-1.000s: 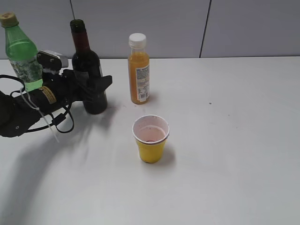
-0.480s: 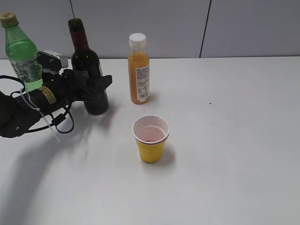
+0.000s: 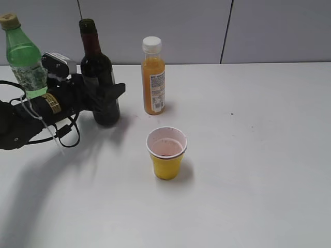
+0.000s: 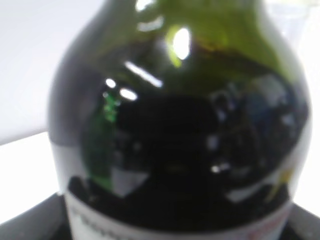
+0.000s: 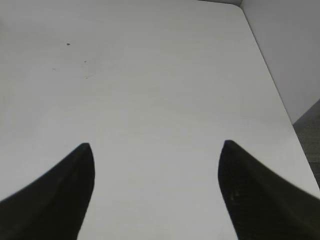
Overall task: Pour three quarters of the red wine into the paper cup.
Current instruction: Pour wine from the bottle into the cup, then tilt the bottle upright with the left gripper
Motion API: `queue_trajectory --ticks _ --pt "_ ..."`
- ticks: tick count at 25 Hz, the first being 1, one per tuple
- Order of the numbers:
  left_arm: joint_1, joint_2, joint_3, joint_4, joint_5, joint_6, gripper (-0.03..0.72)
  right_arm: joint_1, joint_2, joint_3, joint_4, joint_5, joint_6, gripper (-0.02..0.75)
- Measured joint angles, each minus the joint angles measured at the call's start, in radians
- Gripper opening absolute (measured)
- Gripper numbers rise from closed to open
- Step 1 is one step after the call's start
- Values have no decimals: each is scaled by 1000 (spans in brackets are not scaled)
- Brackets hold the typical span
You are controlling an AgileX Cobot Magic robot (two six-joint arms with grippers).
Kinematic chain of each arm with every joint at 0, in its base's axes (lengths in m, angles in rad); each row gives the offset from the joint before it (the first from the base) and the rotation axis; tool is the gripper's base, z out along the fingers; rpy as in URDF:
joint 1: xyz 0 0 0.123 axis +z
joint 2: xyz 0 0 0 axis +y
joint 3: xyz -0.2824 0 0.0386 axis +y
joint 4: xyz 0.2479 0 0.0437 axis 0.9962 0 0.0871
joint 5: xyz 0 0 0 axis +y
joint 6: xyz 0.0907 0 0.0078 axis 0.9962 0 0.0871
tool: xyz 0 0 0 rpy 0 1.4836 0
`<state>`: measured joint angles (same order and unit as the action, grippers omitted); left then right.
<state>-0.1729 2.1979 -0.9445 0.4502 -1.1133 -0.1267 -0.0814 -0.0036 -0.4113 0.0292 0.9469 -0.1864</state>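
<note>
Wine bottle [image 3: 101, 82] upright at table's 10 o'clock, clamped at body by left gripper [image 3: 106, 98]. Yellow paper cup [image 3: 166, 153] near centre, inside only pink-stained. Pour not yet started. Right gripper [image 5: 155, 190] spread, empty.

The exterior view looks down at a slant from about chest height, facing a grey panelled wall [image 3: 207, 31] across the white surface [image 3: 248, 181]. It stands well back, taking in the wine bottle [image 3: 98, 77], green bottle [image 3: 23, 57], juice bottle [image 3: 153, 77] and paper cup [image 3: 166, 152] together. The left wrist view sits very close to the wine bottle [image 4: 175, 130], facing its shoulder side-on, so the blurred glass fills the picture; this bottle is what it shares with the exterior view. The right wrist view looks down past the right tool [image 5: 155, 195] at the bare surface [image 5: 150, 75] and its far corner, sharing only the surface.
</note>
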Motion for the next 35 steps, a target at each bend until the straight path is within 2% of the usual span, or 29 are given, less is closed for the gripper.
queue_trajectory --ticks 12,19,28,35 --pt "-1 -134 2 99 24 105 543 0 0 0 0 0 0 583" --pt "-1 -146 23 124 120 314 543 0 0 0 0 0 0 583" --pt "-18 -168 67 127 151 546 543 0 0 0 0 0 0 583" --pt "-68 -178 67 58 208 746 543 0 0 0 0 0 0 583"
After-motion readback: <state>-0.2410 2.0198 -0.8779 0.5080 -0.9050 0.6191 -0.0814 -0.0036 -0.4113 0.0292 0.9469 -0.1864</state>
